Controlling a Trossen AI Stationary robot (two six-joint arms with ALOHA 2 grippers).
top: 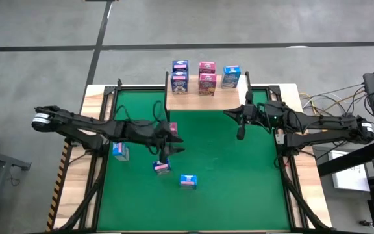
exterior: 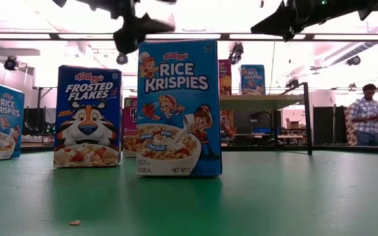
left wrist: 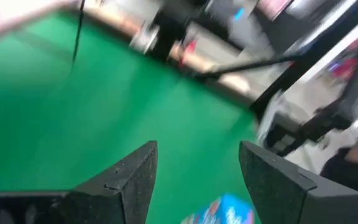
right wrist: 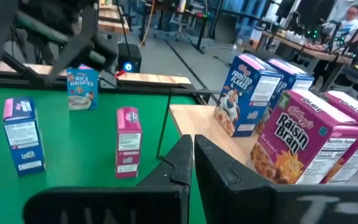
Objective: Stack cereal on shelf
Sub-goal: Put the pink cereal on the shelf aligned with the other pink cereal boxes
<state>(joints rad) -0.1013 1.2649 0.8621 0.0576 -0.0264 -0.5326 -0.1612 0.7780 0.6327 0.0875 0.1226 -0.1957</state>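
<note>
Overhead and desk-level views of a green-surfaced desk [top: 239, 175] with a small raised light-wood shelf [top: 193, 103] on thin black legs at its far edge. Five small cereal boxes stand on the shelf: two dark blue [top: 180, 77], two magenta [top: 206, 78] and one light blue [top: 231, 77]. On the desk stand a light blue box [top: 120, 151] at the left, a pink box [top: 162, 167] near the middle and a light blue Rice Krispies box [top: 187, 181] nearest the front. The left end effector [top: 163, 154] hangs just above the pink box, fingers [left wrist: 135, 174] spread, nothing between them. The right end effector [top: 240, 134] hangs over the desk just in front of the shelf's right end, fingers [right wrist: 216, 162] pressed together and empty.
</note>
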